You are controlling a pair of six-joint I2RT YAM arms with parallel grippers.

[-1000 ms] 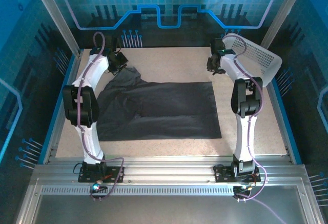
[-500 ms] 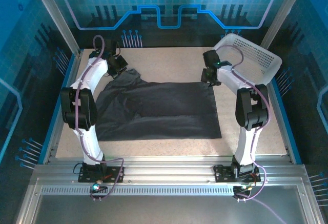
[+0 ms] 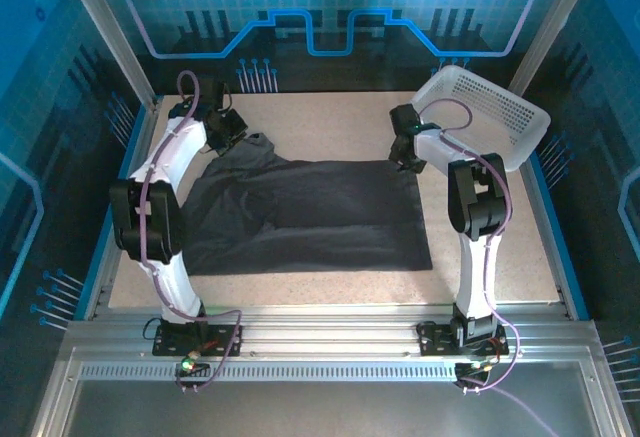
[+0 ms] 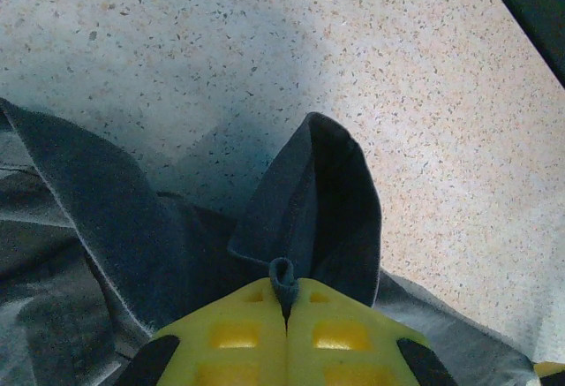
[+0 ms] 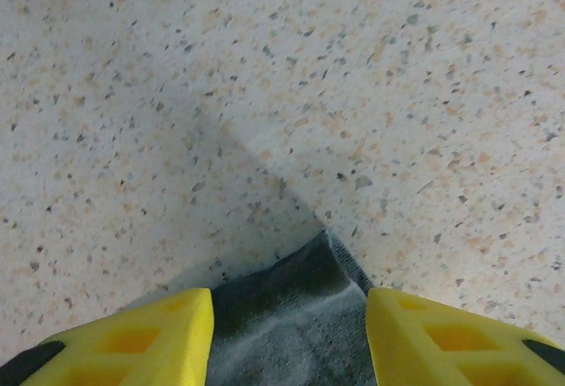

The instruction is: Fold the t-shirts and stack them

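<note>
Two grippers work the far edge of one dark t-shirt (image 3: 310, 212), which lies spread across the middle of the speckled table (image 3: 330, 117), between the two arms. The left gripper (image 4: 284, 302) sits at the cloth's far left corner, its yellow jaws pressed together with a small pinch of fabric caught between their tips. A peaked flap of cloth stands up just beyond them. That hold looks meant to anchor one corner so the far edge can be lifted evenly. The right gripper (image 5: 290, 315) hovers at the far right corner with its jaws wide apart and nothing in them. The pointed corner of the cloth lies in the gap between the pads, which suggests it is lining up for a matching pinch.

From above, the shirt's long axis runs left to right across the table. Its right half lies flat as a neat rectangle that ends in a straight edge, likely the hem. Its left half is rumpled and bunched under the left arm, so the collar and sleeves probably point that way, though the folds hide them. A white perforated basket (image 3: 490, 107) stands at the far right corner of the table, just beside the right arm and apart from the cloth
</note>
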